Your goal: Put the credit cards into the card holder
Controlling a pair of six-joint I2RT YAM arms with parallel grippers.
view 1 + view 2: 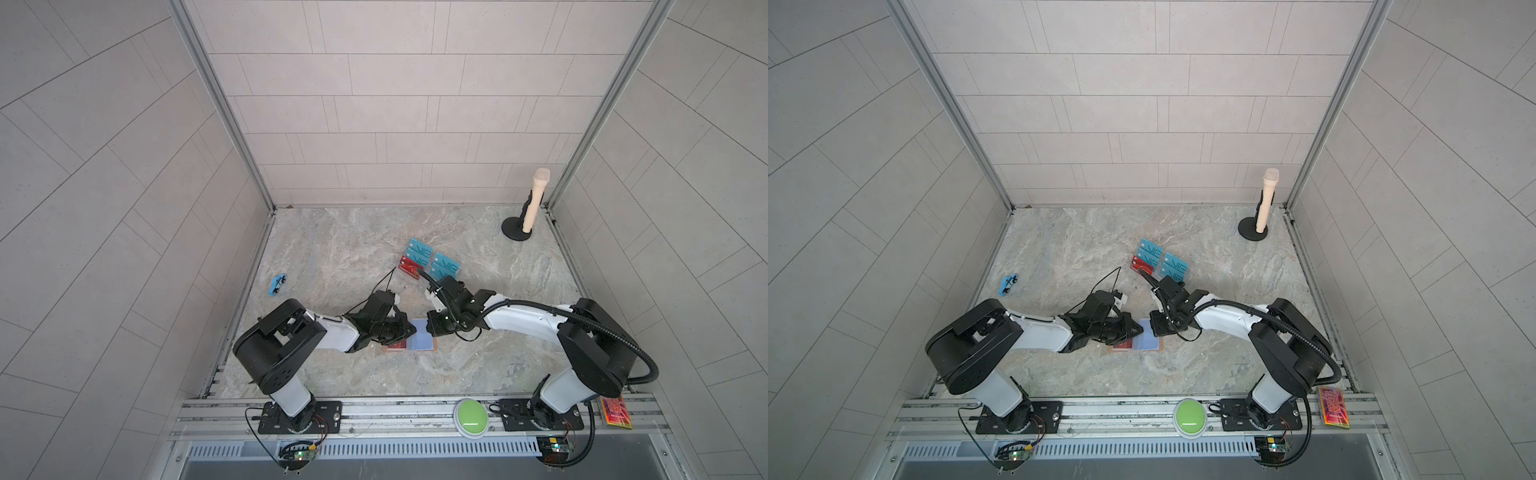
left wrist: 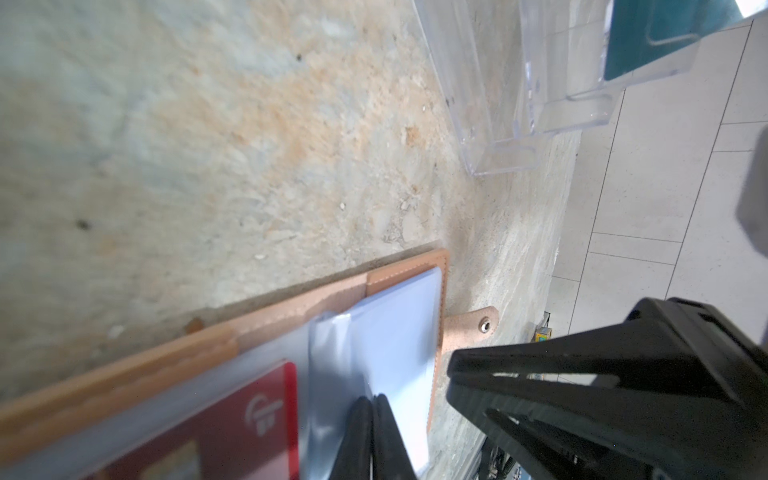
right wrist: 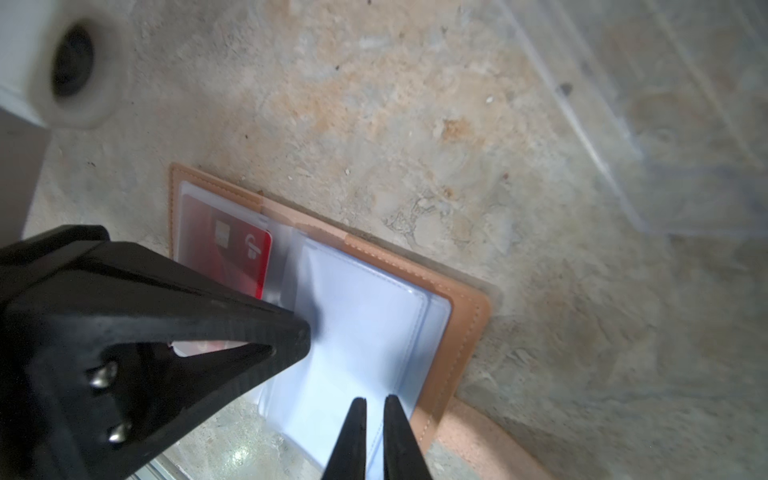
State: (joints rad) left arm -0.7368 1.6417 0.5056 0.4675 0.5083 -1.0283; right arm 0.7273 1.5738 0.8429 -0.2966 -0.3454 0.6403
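The tan card holder (image 1: 434, 345) (image 3: 461, 332) lies open on the marble top, pale-blue pockets up. A red credit card (image 1: 396, 345) (image 2: 232, 415) (image 3: 237, 249) sits in its left clear pocket. More credit cards, teal (image 1: 419, 249) and red (image 1: 411, 266), stand in the acrylic stand (image 1: 432, 272). My left gripper (image 1: 413, 331) (image 2: 372, 399) is shut, its tips on the pocket leaves at the fold. Whether a leaf is pinched I cannot tell. My right gripper (image 1: 430, 328) (image 3: 376, 399) is nearly shut, with a thin gap, over the right pale-blue pocket.
A microphone on a round base (image 1: 536, 199) stands at the back right. A blue toy car (image 1: 277, 284) lies at the left edge. A green button (image 1: 471, 417) and an orange patterned slab (image 1: 615, 411) sit on the front rail.
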